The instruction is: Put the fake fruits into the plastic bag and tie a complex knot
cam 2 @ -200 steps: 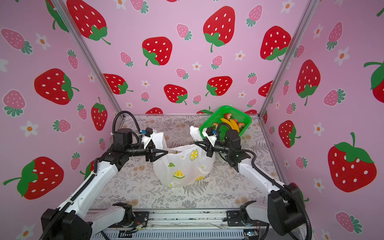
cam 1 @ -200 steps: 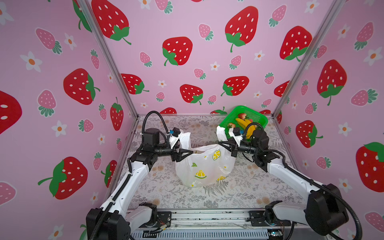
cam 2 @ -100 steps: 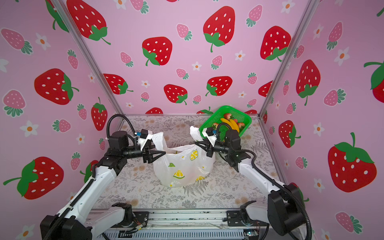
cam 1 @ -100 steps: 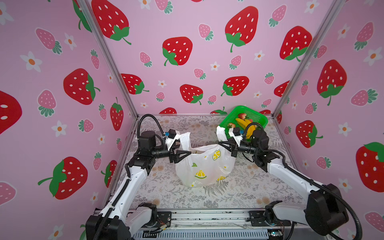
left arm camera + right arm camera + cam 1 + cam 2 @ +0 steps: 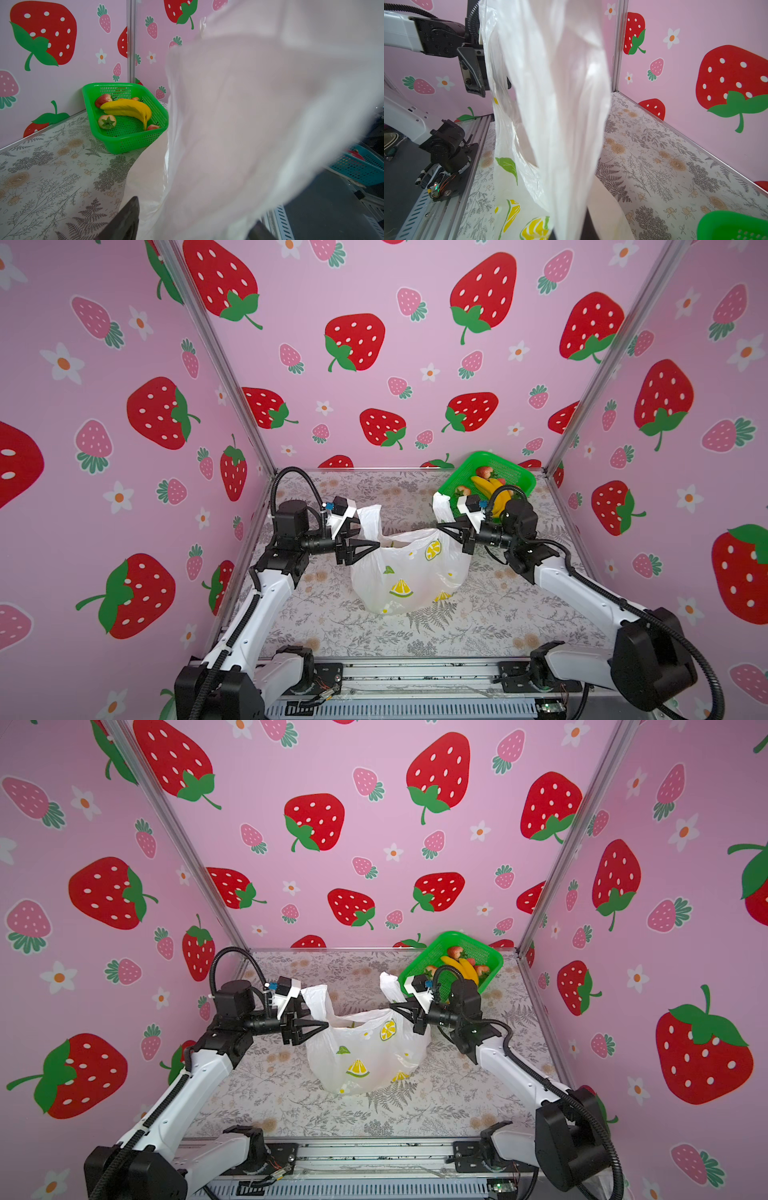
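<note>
The plastic bag point(image 5: 407, 572) stands open in the middle of the table, white with printed lemon slices. Its right handle point(image 5: 441, 506) sticks up out of my right gripper point(image 5: 442, 526), which is shut on it; in the right wrist view the film runs out from between the fingers at the gripper point(image 5: 571, 230). My left gripper point(image 5: 370, 537) is at the bag's left handle point(image 5: 370, 516) with jaws wide apart. In the left wrist view loose film hangs across that gripper point(image 5: 196, 212). Fake fruits, yellow bananas point(image 5: 128, 108) and red strawberries point(image 5: 102, 99), lie in the basket.
The green mesh basket point(image 5: 519, 477) sits in the back right corner, just behind my right arm. Pink strawberry walls close in the left, back and right sides. A metal rail point(image 5: 415, 672) with the arm bases runs along the front edge. A teal basket point(image 5: 357, 168) lies beyond the table.
My left arm has drawn back slightly to the left, and its jaws are about as wide open as before. The bag and the right arm have stayed put.
</note>
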You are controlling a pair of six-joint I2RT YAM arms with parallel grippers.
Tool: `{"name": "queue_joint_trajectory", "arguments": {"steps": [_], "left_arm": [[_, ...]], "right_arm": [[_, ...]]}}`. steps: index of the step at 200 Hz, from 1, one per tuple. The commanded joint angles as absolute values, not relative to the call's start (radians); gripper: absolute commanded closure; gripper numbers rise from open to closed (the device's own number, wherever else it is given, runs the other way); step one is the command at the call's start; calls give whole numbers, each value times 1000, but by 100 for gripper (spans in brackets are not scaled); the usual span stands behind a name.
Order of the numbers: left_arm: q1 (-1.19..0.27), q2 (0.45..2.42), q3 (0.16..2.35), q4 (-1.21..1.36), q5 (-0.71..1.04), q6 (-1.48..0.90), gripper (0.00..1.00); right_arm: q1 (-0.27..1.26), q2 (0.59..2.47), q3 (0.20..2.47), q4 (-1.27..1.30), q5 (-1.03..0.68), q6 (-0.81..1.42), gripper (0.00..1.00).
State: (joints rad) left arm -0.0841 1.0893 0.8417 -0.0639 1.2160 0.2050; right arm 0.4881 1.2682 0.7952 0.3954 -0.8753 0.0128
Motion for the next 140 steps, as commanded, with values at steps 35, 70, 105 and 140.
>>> {"name": "queue_joint_trajectory", "arguments": {"steps": [35,70,105,140], "left_arm": [[-93,1105,853,-29,1227,208,68],[-128,1112,874,-31,1208,200,88],[-187,1117,967,-229,1144,325,93],[-296,1107,1061,-466,1004,514,99]], "right_arm": [[482,1243,787,397,-880,-8,97],[482,1246,782,407,-881,4,98],[482,1242,785,390,-867,30,98],[482,1253,833,310,-892,61,98]]}}
